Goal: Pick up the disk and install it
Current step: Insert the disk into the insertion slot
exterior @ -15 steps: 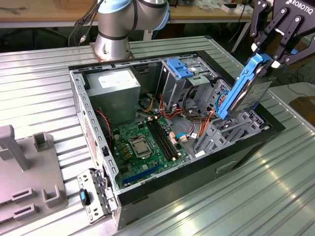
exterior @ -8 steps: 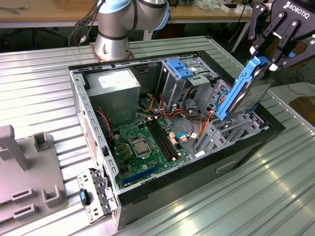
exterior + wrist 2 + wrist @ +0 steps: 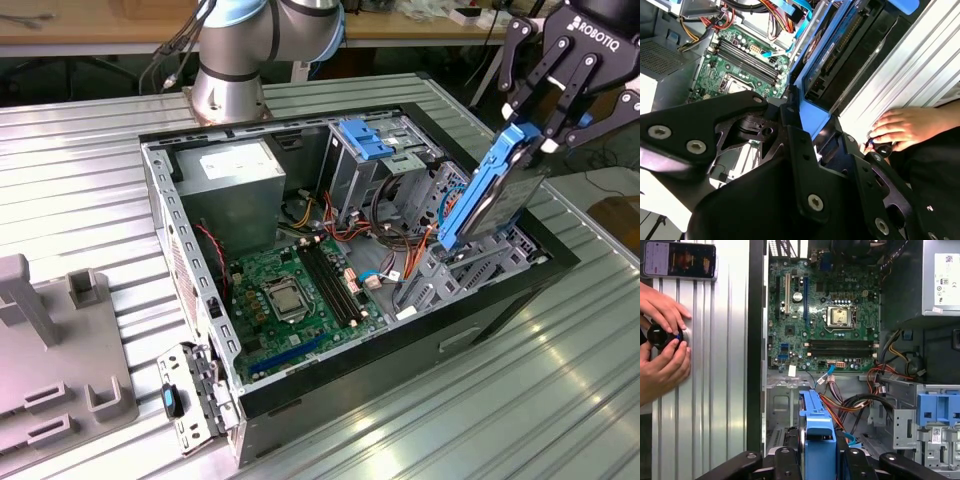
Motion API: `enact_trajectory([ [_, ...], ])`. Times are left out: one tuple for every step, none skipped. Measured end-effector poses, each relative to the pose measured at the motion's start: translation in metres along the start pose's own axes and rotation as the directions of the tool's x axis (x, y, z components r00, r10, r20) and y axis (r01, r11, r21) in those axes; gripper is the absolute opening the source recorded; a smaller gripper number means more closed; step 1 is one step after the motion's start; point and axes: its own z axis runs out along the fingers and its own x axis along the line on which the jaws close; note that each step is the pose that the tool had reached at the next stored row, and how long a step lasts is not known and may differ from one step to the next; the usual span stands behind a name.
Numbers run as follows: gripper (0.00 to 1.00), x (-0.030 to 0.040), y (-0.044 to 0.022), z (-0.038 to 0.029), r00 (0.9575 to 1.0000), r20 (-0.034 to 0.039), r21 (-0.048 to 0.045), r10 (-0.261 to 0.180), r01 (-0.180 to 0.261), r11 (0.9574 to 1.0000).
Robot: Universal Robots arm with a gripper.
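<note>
Black gripper clenched on top edge of grey metal disk in blue plastic carrier, tilted above grey metal drive bay; I'd square it to bay, clear orange cables

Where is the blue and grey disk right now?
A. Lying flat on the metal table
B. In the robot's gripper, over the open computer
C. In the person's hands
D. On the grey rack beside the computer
B: in the exterior view the gripper is shut on the upper end of the disk, which hangs tilted on edge over the open computer case.
</note>
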Motion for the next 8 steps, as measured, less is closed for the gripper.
enact_trajectory([
  [0.37, 0.0000, 0.0000, 0.0012, 1.0000, 0.0000, 0.0000, 0.000, 0.000, 1.0000],
  [0.37, 0.0000, 0.0000, 0.0020, 1.0000, 0.0000, 0.0000, 0.000, 0.000, 1.0000],
  [0.37, 0.0000, 0.0000, 0.0032, 1.0000, 0.0001, 0.0000, 0.000, 0.000, 1.0000],
  [0.37, 0.0000, 0.0000, 0.0040, 1.0000, 0.0001, 0.0001, 0.000, 0.000, 1.0000],
  [0.37, 0.0000, 0.0000, 0.0053, 1.0000, 0.0001, 0.0000, 0.000, 0.000, 1.0000],
  [0.37, 0.0000, 0.0000, 0.0062, 1.0000, 0.0001, 0.0000, 0.000, 0.000, 1.0000],
  [0.37, 0.0000, 0.0001, 0.0073, 1.0000, 0.0002, -0.0002, 0.000, 0.000, 1.0000],
  [0.37, 0.0000, 0.0001, 0.0086, 1.0000, 0.0001, -0.0004, 0.000, 0.000, 1.0000],
])
